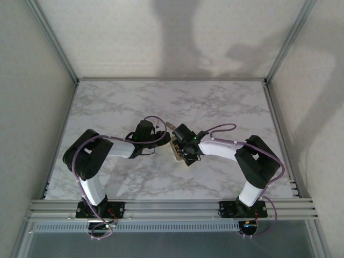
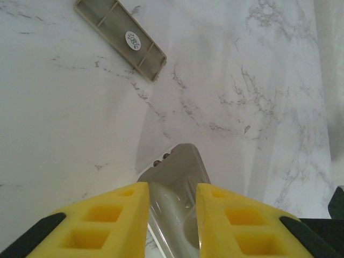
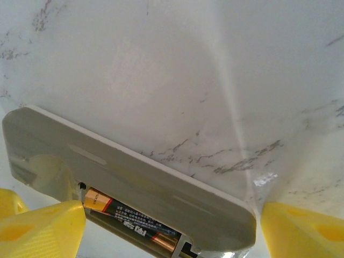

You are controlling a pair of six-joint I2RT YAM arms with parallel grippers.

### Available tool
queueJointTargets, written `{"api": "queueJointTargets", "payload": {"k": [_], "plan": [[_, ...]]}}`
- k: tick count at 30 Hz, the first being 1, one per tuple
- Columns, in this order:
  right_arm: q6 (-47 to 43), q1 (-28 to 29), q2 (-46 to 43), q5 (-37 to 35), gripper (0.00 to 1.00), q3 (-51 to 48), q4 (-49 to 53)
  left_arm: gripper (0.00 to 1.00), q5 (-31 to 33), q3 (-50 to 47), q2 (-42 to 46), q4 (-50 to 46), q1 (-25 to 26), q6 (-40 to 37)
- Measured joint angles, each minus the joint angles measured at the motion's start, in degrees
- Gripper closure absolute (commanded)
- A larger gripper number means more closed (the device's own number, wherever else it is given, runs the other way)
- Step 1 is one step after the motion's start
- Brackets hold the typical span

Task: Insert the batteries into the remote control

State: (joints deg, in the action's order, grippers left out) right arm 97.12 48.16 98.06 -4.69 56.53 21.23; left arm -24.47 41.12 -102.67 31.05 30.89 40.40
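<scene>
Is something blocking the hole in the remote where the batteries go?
Nothing visible does. The cover lies apart on the table, so the compartment of the remote control is open; one battery already sits inside it.

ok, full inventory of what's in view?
remote: 1, tan-grey, back showing, compartment open, table centre
battery: 1 seen, black and copper, in the remote's compartment
cover: 1, tan-grey with a round white sticker, flat on the table, apart from the remote
table: 1, white marble
left arm: 1, white and black, near left
right arm: 1, white and black, near right
left end effector: yellow fingers, part open, over the remote's end
right end effector: yellow fingers, open, one either side of the remote
</scene>
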Motion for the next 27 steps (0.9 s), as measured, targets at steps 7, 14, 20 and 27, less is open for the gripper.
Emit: {"api": "queueJointTargets", "payload": {"k": [7, 14, 20, 27], "plan": [[-0.5, 0.0, 0.4, 0.0, 0.14, 0.6, 0.2, 0.71, -0.4, 0.0, 0.0, 0.0, 0.0, 0.0], [-0.5, -0.2, 0.7, 0.3, 0.16, 0.7, 0.3, 0.71, -0.6, 0.0, 0.0, 0.0, 0.0, 0.2], [-0.5, -0.2, 0.7, 0.4, 0.19, 0.7, 0.5, 0.71, -0.9, 0.0, 0.0, 0.0, 0.0, 0.2], [-0.5, -0.3, 0.7, 0.4, 0.23, 0.7, 0.5, 0.71, -1.3, 0.0, 0.0, 0.0, 0.0, 0.3]]}}
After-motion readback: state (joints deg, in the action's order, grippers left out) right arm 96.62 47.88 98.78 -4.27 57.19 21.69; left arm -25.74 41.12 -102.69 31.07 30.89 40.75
